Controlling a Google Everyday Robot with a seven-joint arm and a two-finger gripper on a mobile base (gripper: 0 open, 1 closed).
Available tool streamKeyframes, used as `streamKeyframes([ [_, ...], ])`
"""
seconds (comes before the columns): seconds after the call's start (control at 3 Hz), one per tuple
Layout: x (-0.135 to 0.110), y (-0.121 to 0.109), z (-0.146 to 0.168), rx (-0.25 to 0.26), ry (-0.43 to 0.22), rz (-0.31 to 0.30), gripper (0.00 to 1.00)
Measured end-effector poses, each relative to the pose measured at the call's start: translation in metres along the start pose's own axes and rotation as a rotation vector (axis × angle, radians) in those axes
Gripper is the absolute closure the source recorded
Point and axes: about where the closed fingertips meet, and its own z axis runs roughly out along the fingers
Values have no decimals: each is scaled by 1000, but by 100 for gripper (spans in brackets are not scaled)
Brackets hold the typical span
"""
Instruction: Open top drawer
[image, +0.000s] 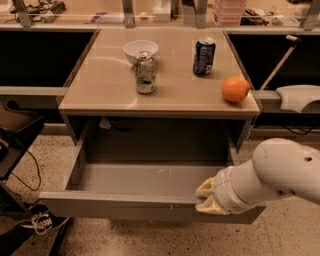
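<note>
The wide, shallow grey top drawer (135, 182) stood well out beneath the tan wooden tabletop (170, 75). Your cream two-finger gripper (206, 198) sat on its front lip, right of centre, clamped there, one finger inside and one outside.

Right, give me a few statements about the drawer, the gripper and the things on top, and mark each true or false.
The top drawer is pulled out. True.
The gripper is at the drawer's left end. False: it is at the front, right of centre.
The orange lies in the drawer. False: it sits on the tabletop, near the right edge.
The white bowl stands behind the green can. True.
The blue can stands upright. True.
</note>
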Motion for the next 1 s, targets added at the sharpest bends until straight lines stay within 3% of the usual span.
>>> streamKeyframes([
  [1.0, 15, 17, -9, -13, -2, -2, 100],
])
